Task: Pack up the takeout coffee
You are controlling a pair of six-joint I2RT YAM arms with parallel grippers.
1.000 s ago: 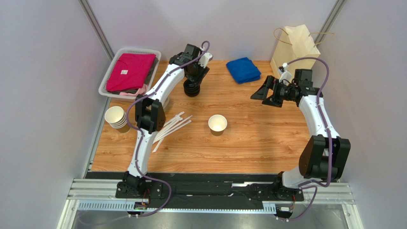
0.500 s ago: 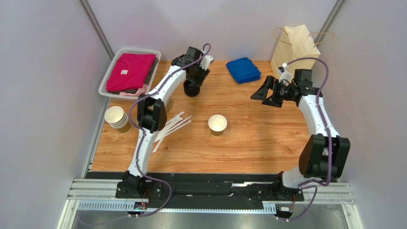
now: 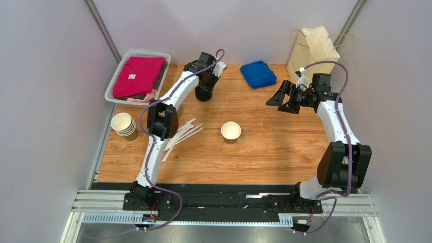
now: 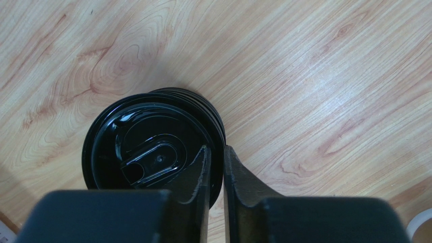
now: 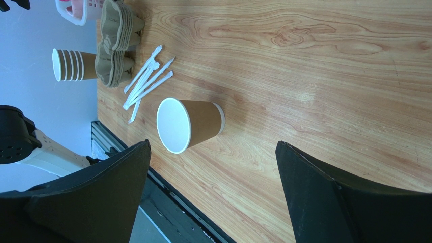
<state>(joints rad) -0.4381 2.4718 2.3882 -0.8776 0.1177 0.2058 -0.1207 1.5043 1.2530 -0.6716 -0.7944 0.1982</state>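
Left gripper [image 4: 214,152] — jaws nearly closed, pinching the rim of the top lid [image 4: 147,152] on the stack [image 4: 216,117], likely to lift it alone.
Right gripper [image 3: 281,101] — wide open, empty, near bag [image 3: 314,50].
Cup [image 3: 231,131]: upright, lidless, between both grippers, untouched, probably awaiting that lid.

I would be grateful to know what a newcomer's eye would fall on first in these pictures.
Most likely the left gripper at the far side of the table, its jaws a narrow slit astride the rim of the top lid on the stack of black lids. Next, the lone lidless paper cup standing mid-table, with the right gripper hanging wide open beyond it to the right.
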